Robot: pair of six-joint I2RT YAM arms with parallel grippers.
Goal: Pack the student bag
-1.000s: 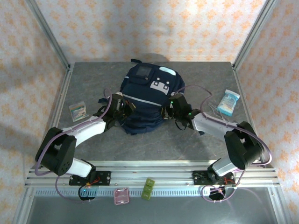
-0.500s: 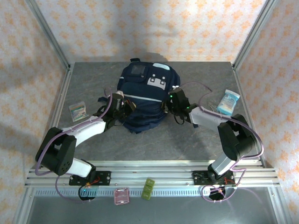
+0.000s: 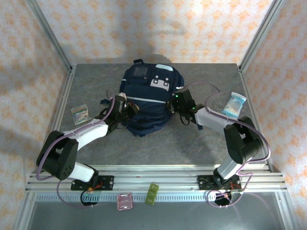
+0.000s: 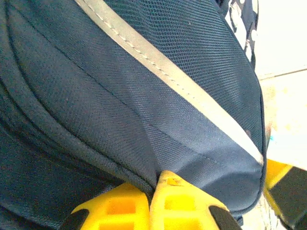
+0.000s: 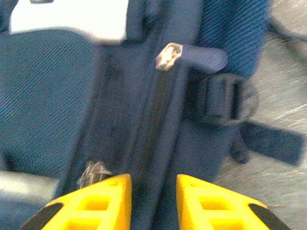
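Two grippers meet the student bag (image 3: 144, 93), which lies mid-way across the grey table (image 3: 192, 143): the left gripper (image 4: 152, 184) is clamped on a fold of navy fabric, and the right gripper (image 5: 153, 184) stands parted astride the zipper (image 5: 158, 110).

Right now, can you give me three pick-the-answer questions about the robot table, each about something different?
1. Where is the light-blue plastic packet? A) on the navy-blue fabric backpack B) right of the backpack C) under the left arm
2. On the right gripper, the fingers are A) red B) green C) yellow
3. The left gripper is A) pinching backpack fabric B) wide open C) holding the packet
Answers: B, it lies on the grey table's right side; C, both are yellow; A, its fingers meet on blue cloth.
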